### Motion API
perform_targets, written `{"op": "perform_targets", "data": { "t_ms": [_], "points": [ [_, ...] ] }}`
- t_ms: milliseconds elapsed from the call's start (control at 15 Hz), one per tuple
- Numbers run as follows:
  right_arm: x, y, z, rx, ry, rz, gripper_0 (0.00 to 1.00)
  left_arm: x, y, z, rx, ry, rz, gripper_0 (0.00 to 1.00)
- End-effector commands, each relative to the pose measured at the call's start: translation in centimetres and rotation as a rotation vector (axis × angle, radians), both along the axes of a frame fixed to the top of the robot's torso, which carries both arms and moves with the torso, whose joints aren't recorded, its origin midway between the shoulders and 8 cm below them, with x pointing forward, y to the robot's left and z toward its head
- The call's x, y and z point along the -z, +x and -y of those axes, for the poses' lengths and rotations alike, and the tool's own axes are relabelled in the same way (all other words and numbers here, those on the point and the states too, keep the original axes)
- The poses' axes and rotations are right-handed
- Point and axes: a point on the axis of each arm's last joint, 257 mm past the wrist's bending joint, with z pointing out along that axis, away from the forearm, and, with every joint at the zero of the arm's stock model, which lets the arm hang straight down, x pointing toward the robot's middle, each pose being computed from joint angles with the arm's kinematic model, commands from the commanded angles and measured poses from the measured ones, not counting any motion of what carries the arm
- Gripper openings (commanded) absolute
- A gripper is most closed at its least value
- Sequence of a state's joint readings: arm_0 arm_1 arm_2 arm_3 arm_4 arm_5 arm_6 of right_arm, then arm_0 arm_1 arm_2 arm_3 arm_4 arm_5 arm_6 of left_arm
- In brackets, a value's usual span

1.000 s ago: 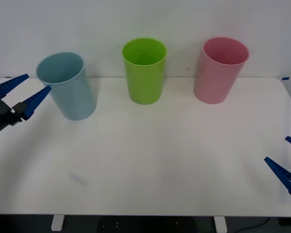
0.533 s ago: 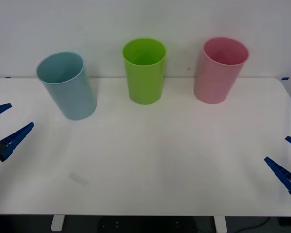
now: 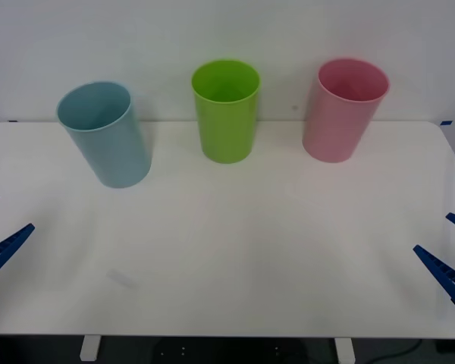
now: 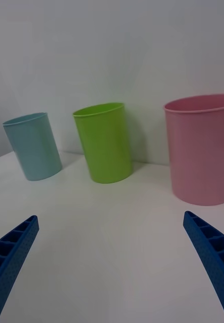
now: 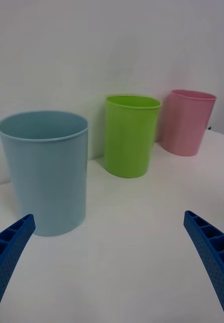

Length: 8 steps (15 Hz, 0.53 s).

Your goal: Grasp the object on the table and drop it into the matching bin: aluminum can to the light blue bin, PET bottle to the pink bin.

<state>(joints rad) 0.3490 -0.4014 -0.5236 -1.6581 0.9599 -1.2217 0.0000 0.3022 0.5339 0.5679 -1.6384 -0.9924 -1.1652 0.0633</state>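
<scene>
**Both grippers hanging open and unloaded, can's place unknown**

We are looking at the left gripper (image 3: 12,212) hanging well above the near left edge of the table (image 3: 250,250), its two blue fingers spread wide with nothing between them. The right gripper (image 3: 432,232) is hanging the same way at the near right edge, released and bare.

We cannot tell where the aluminum can is lying. The bins are hiding their floors from us. We are judging, from that alone, that it may already be sitting in the light blue bin (image 3: 110,144), and that the drop may be done.

Ahead of the left gripper and a little inward of it, the light blue bin is standing upright, mouth open to the top. It is the nearest bin to that gripper. In the left wrist view it is rising just beyond one open finger.

The lime green bin (image 3: 227,114) is standing farther ahead and farther inward. The pink bin (image 3: 341,114) is standing ahead and inward of the right gripper, well apart from the left one.

We are reckoning that any further can would fall to the left arm, since the blue bin is lying on its side of the table. A bottle would suit the right arm.
</scene>
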Motion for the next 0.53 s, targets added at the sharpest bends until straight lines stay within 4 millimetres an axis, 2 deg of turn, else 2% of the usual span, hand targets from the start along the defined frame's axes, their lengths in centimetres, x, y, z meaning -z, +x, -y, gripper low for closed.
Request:
{"op": "perform_targets", "data": {
  "t_ms": [67, 533],
  "points": [
    [0.0, 0.0, 0.0, 0.0, 0.0, 0.0, 1.0, 0.45, -0.54, -0.06, 0.002, 0.002, -0.01, 1.0],
    [0.0, 0.0, 0.0, 0.0, 0.0, 0.0, 1.0, 0.82, -0.97, 0.0, 0.005, -0.005, -0.021, 1.0]
  ]
}}
